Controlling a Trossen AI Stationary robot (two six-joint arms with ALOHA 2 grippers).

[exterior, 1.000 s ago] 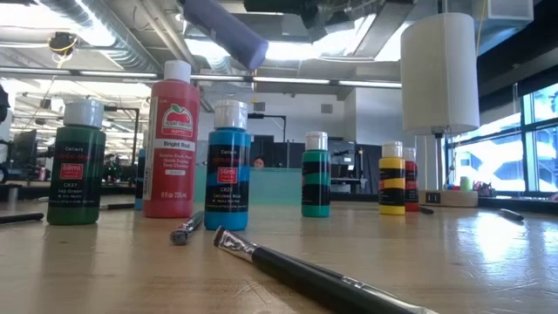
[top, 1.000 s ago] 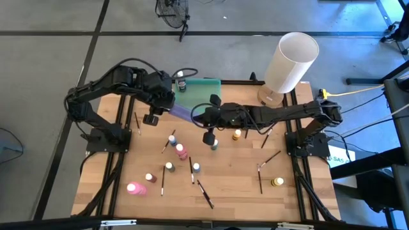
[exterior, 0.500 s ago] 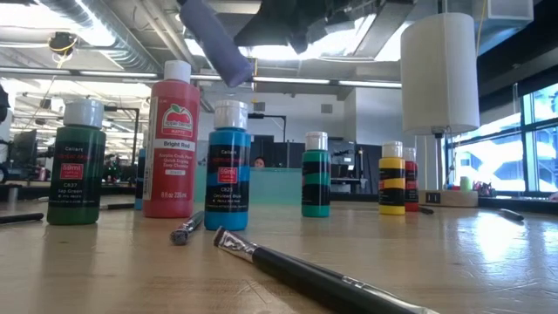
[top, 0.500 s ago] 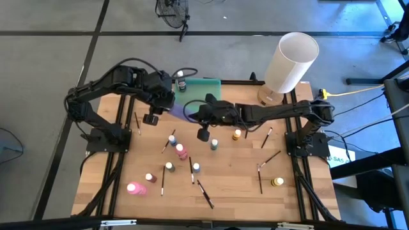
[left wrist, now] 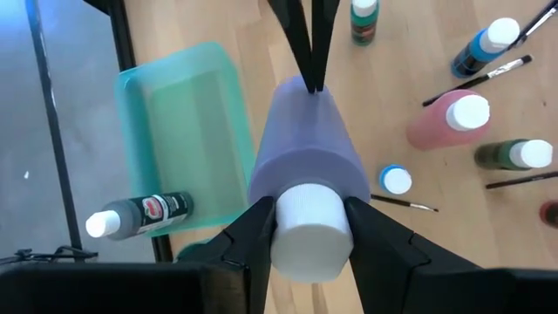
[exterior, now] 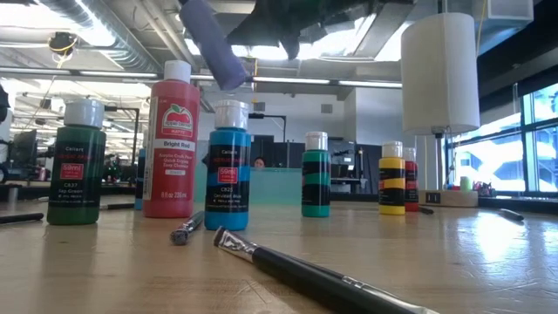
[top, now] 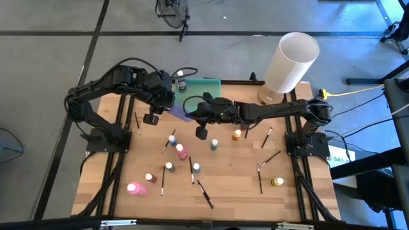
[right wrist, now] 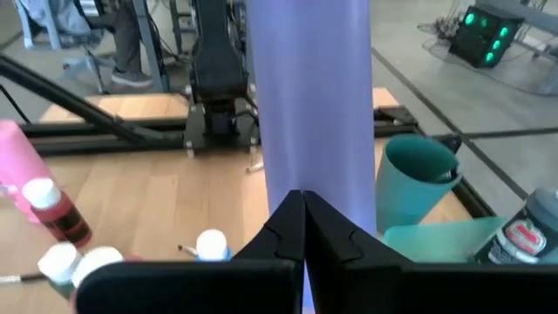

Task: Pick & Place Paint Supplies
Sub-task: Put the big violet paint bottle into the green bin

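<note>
Purple bottle [left wrist: 305, 144] — cap clamped in left hand [left wrist: 307, 234].

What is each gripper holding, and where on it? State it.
The left gripper clamps the purple bottle by its white cap. The right gripper, shut, holds nothing; its fingertips are at the bottle's side.

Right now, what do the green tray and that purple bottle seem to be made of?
The green tray looks like translucent plastic: light passes through its smooth, rounded walls. The purple bottle, held at its white cap by the left gripper, seems matte, opaque plastic; the cap's fine ridges suggest moulded plastic too. The right gripper, shut, is at the bottle's side.
</note>
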